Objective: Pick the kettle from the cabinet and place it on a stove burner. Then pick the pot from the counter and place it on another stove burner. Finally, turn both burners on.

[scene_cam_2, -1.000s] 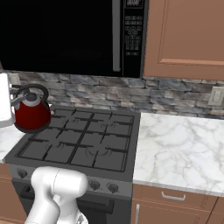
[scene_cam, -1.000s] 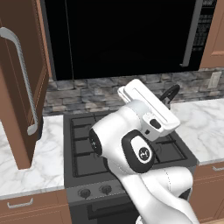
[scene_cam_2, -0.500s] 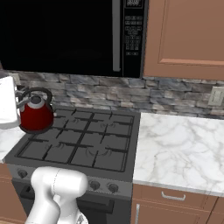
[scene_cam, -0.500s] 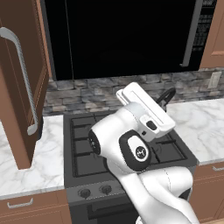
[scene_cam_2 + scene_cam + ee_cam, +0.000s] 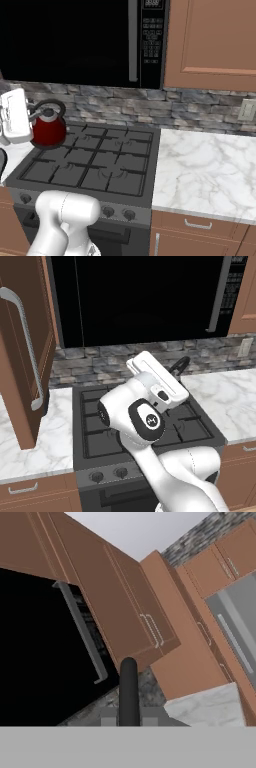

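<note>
The red kettle (image 5: 48,132) hangs up in the air, well clear of the dark stove (image 5: 100,172). My gripper (image 5: 33,116) is shut on its black arched handle (image 5: 50,104) from the left. In the left base view my white hand covers the red body and only the handle (image 5: 180,363) sticks out. The hand view has the black handle (image 5: 128,687) clamped in my gripper (image 5: 128,716). The pot is out of view.
An open brown cabinet door (image 5: 22,356) with a silver handle stands left of the stove. The black microwave (image 5: 75,40) hangs above the cooktop. White marble counter (image 5: 205,165) lies to the right, and round knobs (image 5: 115,212) line the stove front.
The kettle, held by my gripper, has moved right and slightly down, but is still up in the air and not yet over the rear left burner.
</note>
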Motion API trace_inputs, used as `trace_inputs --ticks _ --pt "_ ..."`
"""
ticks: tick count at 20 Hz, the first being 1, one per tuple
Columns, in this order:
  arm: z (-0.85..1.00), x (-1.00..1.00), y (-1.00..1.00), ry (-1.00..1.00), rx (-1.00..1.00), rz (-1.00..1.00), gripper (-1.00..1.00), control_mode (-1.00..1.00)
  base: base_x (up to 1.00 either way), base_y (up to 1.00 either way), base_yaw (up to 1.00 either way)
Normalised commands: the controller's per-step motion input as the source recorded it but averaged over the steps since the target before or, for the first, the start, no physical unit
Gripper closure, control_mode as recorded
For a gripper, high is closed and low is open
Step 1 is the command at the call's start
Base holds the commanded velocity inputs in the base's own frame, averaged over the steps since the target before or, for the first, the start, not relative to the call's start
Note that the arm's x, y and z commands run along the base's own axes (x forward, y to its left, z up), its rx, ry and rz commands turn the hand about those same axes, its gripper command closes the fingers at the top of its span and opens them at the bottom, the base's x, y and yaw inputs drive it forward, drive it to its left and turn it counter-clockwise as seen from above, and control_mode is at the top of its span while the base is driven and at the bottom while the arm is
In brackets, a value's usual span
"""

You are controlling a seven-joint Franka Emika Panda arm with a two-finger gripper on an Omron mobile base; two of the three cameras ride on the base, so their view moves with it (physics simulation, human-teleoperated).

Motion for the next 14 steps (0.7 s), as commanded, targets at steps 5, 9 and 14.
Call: trace_inputs --ticks 5,9,14 --pt "-0.28 0.33 0.18 0.0 0.0 0.0 1.0 -1.0 0.0 0.0 0.0" --pt "-0.25 0.35 0.15 -0.01 0.0 0.0 1.0 -1.0 0.0 0.0 0.0" --pt "-0.21 0.45 0.12 -0.02 0.0 -0.03 1.0 -1.0 0.0 0.0 0.0"
